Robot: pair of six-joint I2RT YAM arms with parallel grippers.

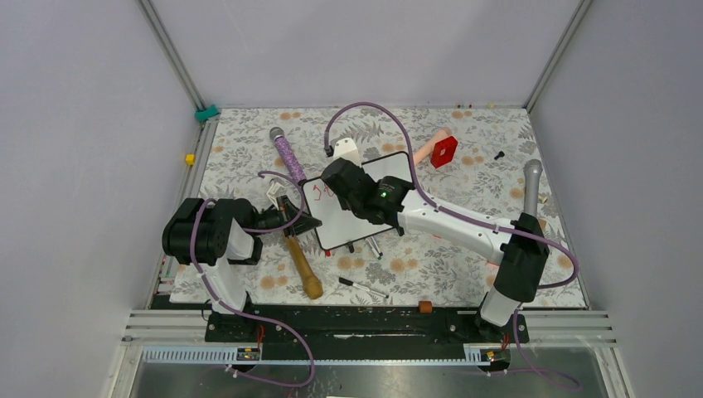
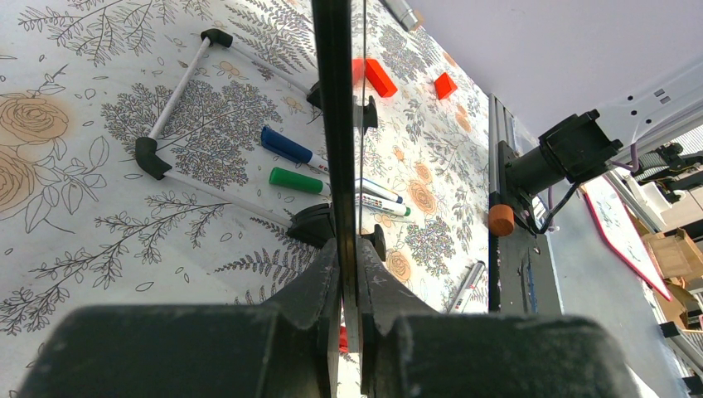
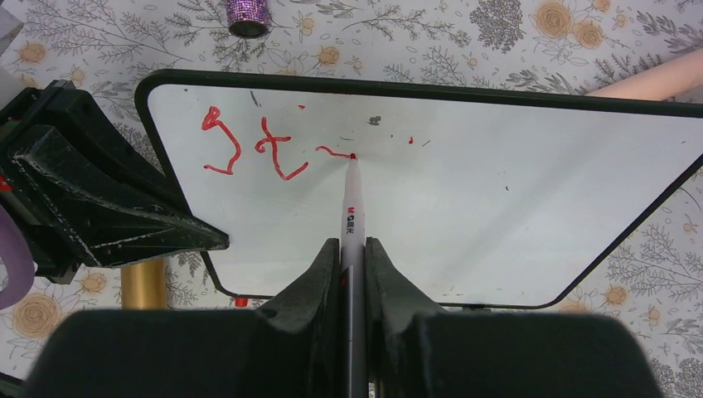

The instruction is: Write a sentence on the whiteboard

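From the overhead camera, the whiteboard [image 1: 336,222] lay askew near the middle of the counter [image 1: 448,265]. My left fingers [image 1: 300,222] were at its left edge and my right fingers [image 1: 344,189] over its upper left part.

In the left wrist view, the left fingers [image 2: 336,265] were shut on the whiteboard [image 2: 332,99], seen edge-on by its thin black frame. I judged it light, stiff and slick on the face, so the frame was the sensible place to hold. Pinched at one edge only, it could pivot under pen pressure.

In the right wrist view, the right fingers [image 3: 340,257] were closed tight on a slim marker [image 3: 352,199], its red tip touching the whiteboard [image 3: 497,191]. The sentence [image 3: 257,145] was barely begun: a wobbly red "st" and a short stroke near the top left corner. The rest was bare white with a few specks.
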